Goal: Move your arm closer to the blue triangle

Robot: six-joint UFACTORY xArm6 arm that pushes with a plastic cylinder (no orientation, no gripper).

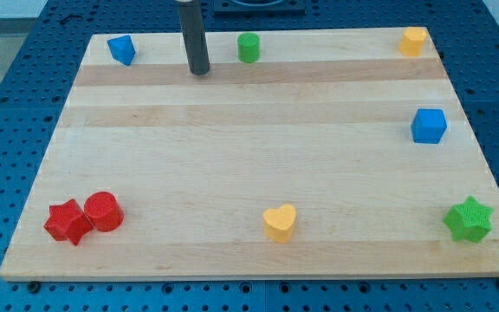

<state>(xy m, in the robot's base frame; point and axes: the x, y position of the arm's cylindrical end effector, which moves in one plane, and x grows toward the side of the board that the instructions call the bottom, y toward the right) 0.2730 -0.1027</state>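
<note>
The blue triangle lies near the top left corner of the wooden board. My tip rests on the board to the right of it, a short way apart and not touching. A green cylinder stands just right of the rod, near the board's top edge.
A yellow block sits at the top right and a blue cube at the right edge. A green star is at the bottom right, a yellow heart at bottom centre. A red star and red cylinder touch at bottom left.
</note>
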